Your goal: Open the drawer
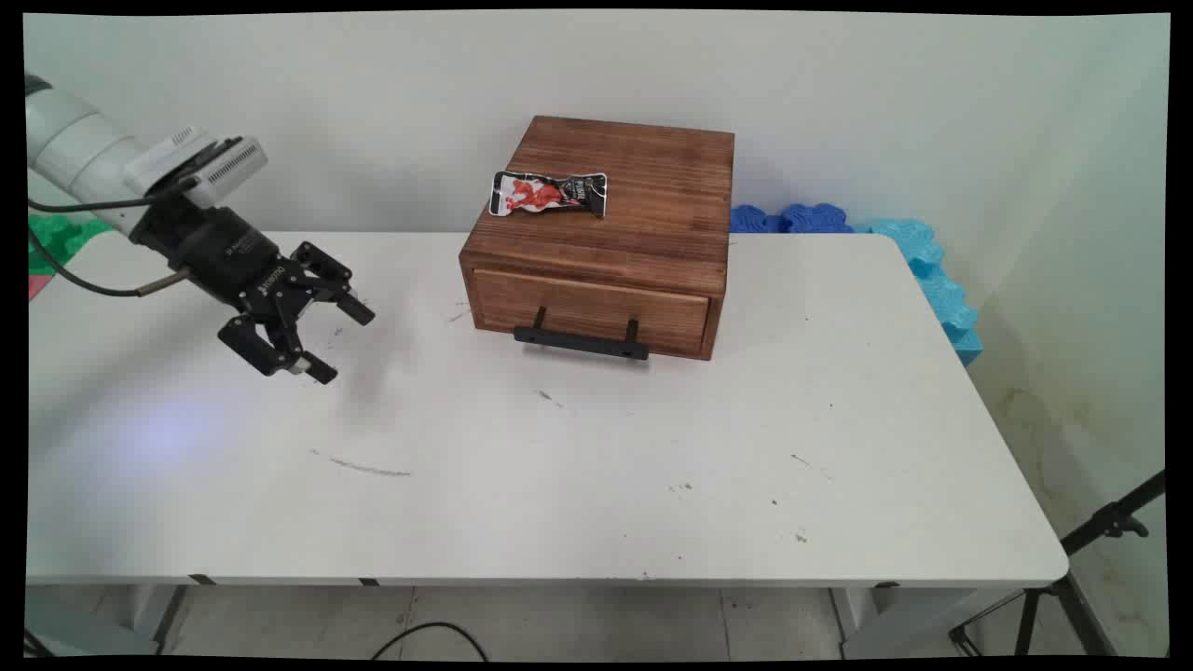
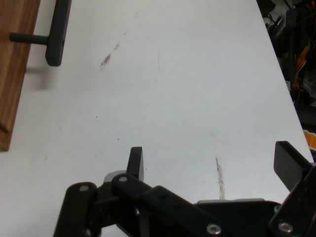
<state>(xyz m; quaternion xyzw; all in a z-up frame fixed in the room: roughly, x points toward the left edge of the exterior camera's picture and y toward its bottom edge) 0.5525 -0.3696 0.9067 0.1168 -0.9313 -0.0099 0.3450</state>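
— Nearest the camera, what do you see?

— Bare white bench, its near edge running across the bottom of the main view, with a few grey scuffs and specks on it.

— And the gripper?

— It hangs above the left part of the bench, tilted down toward the right, at the end of the white arm coming in from the upper left. Its jaws are spread wide with nothing between them. In the hand view the two fingers stand well apart with only the bench surface showing in the gap.

— What is closest to it?

— A wooden drawer box to its right, standing toward the back of the bench. The two are apart, not touching. The drawer front faces the near side and looks closed, with a black bar handle across it. In the hand view that handle shows at the upper left, beside the edge of the wood.

— Anything on the box?

— A small crumpled packet, white and black with red print, lies flat on the top near its left front corner.

— Behind the bench?

— Blue foam pieces along the far right edge, a bit of green foam at the far left, and a black tripod leg on the floor at the right.
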